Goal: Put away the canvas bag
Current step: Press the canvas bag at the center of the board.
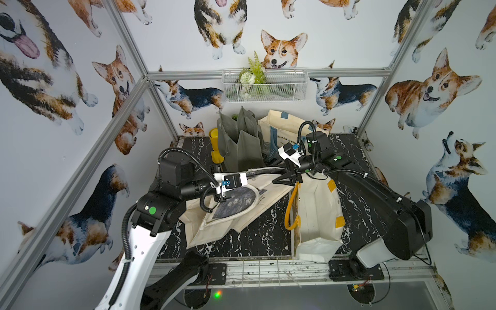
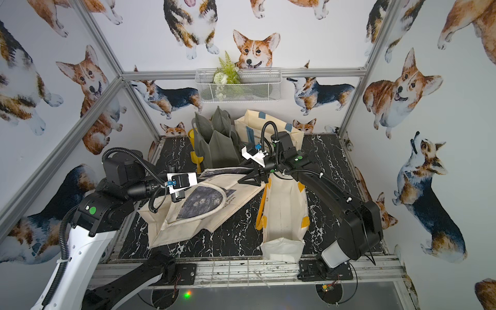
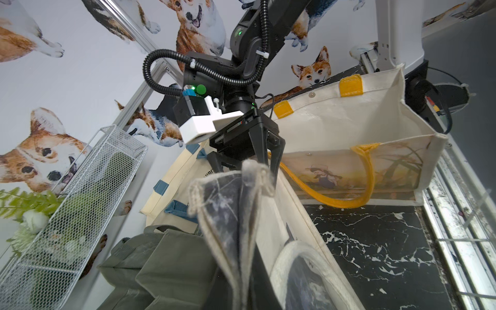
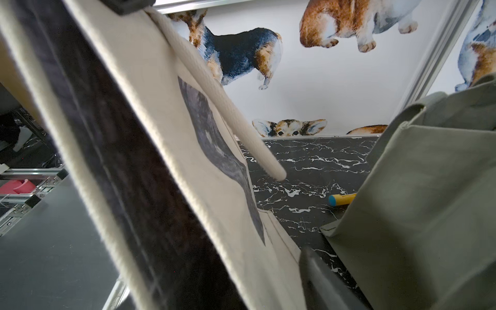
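Black marble surface (image 1: 255, 241): your left end effector (image 3: 257, 271) pinches the canvas bag (image 1: 268, 196), long axis running toward your right end effector (image 3: 267, 163) straddling its far corner, grip unclear.

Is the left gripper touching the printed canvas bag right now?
Touching. Left wrist view: the left gripper is shut on the printed canvas bag's folded edge, fabric pressed against its black finger.

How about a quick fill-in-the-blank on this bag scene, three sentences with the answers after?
The open tote standing beside the canvas bag has ____ handles.
The wire basket hangs on the ____ wall.
The tabletop is black with ____ veining.
Missing words: yellow; back; white.
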You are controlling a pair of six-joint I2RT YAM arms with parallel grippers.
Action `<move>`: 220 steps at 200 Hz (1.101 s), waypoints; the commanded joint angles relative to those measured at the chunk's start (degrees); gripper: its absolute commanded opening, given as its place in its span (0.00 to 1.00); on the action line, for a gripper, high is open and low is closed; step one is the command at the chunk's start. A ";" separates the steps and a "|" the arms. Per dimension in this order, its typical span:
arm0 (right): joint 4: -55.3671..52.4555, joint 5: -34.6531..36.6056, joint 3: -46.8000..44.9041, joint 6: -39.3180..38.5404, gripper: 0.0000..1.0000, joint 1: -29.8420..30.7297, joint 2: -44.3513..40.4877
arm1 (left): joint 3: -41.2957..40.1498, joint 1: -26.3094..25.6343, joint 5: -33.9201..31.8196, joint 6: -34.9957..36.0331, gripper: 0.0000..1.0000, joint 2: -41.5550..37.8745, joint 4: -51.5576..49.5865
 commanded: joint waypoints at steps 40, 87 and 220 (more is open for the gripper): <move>0.98 0.08 0.68 0.66 0.24 -0.70 2.57 | -3.03 8.28 5.00 -4.29 0.00 -1.72 16.17; 4.31 -1.06 2.88 4.71 0.00 0.32 4.39 | -5.44 19.57 11.04 -13.34 0.00 -2.27 26.88; 8.85 12.43 0.13 48.95 0.00 1.45 -6.98 | -2.67 20.53 -19.26 -41.61 0.78 5.98 35.95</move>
